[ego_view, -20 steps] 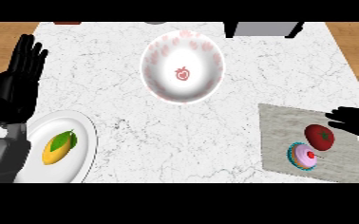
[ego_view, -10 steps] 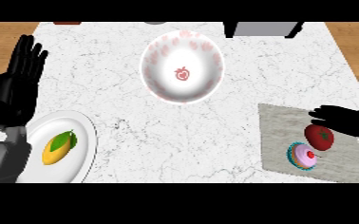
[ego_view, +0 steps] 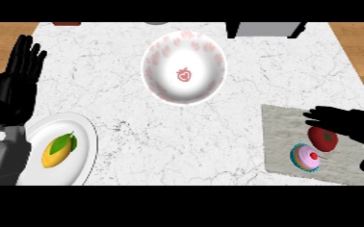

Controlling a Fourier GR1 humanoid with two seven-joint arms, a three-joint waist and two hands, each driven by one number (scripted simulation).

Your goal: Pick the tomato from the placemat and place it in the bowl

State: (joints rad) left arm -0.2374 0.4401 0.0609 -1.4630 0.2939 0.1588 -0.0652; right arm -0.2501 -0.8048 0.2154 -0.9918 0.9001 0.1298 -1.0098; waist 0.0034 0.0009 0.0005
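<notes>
1. The left hand point(ego_view: 21, 79) rests open, fingers straight and pointing toward 12 o'clock, at the counter's point(ego_view: 128, 139) left edge; it has no part in this step and is best left where it is.
2. At the lower left a white plate point(ego_view: 82, 139) carries a yellow fruit with a leaf point(ego_view: 58, 151) (a mango or lemon, hard to say which), well apart from the work.
3. The bowl point(ego_view: 185, 72), white with red markings, sits in the upper middle of the counter and holds nothing yet, so the carry will run toward roughly 10 o'clock from the placemat.
4. The tomato point(ego_view: 323, 139) lies on the placemat point(ego_view: 280, 125) at the lower right, with a pink cupcake point(ego_view: 307, 157) just beside it at 7 o'clock.
5. The right hand point(ego_view: 340, 120) hovers over the tomato from 1 o'clock, fingers spread apart and closed on nothing.
6. Lower the hand straight down and curl the fingers round the tomato's far and near sides, keeping clear of the cupcake side, since a sweeping finger would likely nudge it.
7. Lift before travelling, so the tomato clears the bowl's rim.
</notes>
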